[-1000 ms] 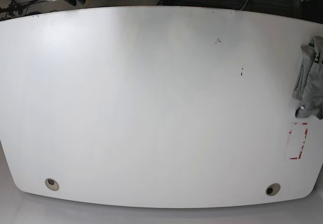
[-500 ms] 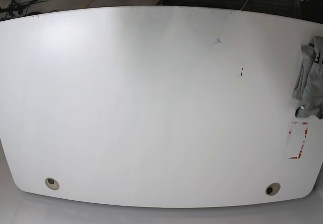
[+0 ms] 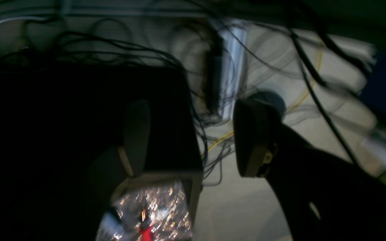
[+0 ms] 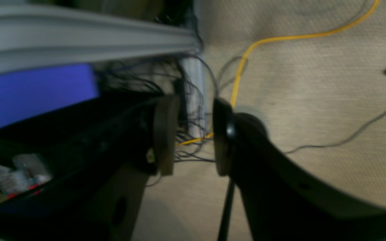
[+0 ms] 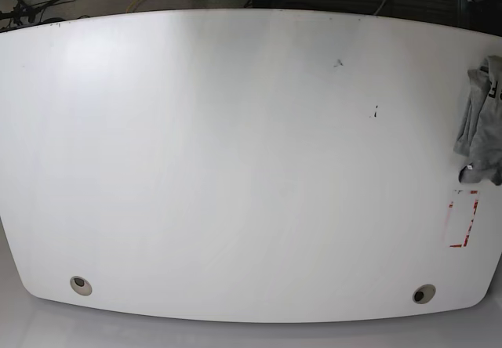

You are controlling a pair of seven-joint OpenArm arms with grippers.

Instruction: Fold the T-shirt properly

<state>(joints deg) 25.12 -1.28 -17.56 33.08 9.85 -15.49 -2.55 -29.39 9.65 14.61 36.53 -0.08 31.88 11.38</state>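
Observation:
The T-shirt (image 5: 480,125) lies bunched in a grey heap at the right edge of the white table (image 5: 235,168), with a bit of black lettering showing. Neither gripper reaches over the table in the base view. In the left wrist view my left gripper (image 3: 193,140) hangs over the floor and cables, its fingers (image 3: 251,140) wide apart with nothing between them. My right gripper (image 4: 193,134) also faces the floor, its fingers (image 4: 223,134) a narrower gap apart and empty. The T-shirt is in neither wrist view.
A red-edged rectangle (image 5: 463,219) is marked on the table below the T-shirt. Two round cable holes (image 5: 80,286) (image 5: 424,294) sit near the front edge. Beyond the far edge lie tangled cables, a yellow cable (image 4: 280,36) and a dark box (image 3: 79,134).
Gripper parts that showed at the far edge of the base view a second ago have mostly gone out of it. The T-shirt has not moved.

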